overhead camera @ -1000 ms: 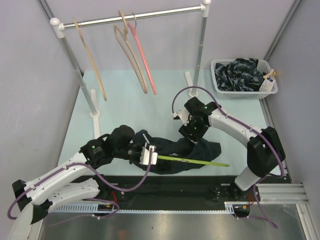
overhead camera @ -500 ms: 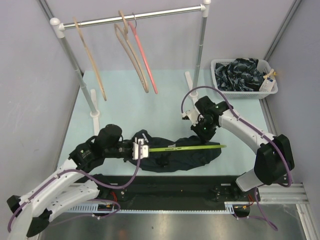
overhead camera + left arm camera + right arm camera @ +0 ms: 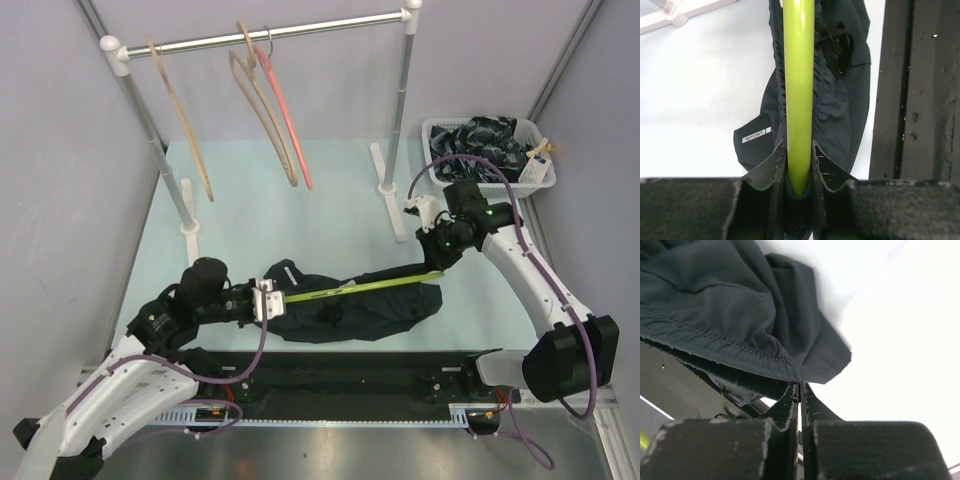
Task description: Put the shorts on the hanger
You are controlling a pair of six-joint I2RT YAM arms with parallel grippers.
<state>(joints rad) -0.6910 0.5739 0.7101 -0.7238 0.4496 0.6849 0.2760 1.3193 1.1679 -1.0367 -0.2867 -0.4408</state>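
The lime-green hanger (image 3: 350, 287) lies nearly level above the table, running from left to right. My left gripper (image 3: 268, 301) is shut on its left end; in the left wrist view the green bar (image 3: 799, 75) runs straight out from between the fingers (image 3: 799, 170), with dark cloth tucked around it. The dark shorts (image 3: 340, 315) lie bunched under and along the hanger, a white label (image 3: 755, 135) showing. My right gripper (image 3: 437, 258) is at the hanger's right end, shut on the hem of the shorts (image 3: 730, 300) at its tips (image 3: 799, 390). The hanger's hook is hidden.
A clothes rack (image 3: 280, 33) at the back holds beige wooden hangers (image 3: 262, 110) and a pink hanger (image 3: 288, 115). Its white feet (image 3: 392, 190) stand on the table. A white basket (image 3: 540, 175) of dark clothes sits back right. A black rail (image 3: 350, 365) runs along the near edge.
My right gripper has shut and moved right and back, drawing the shorts' edge out along the hanger. The left arm pulled the hanger's end to the left.
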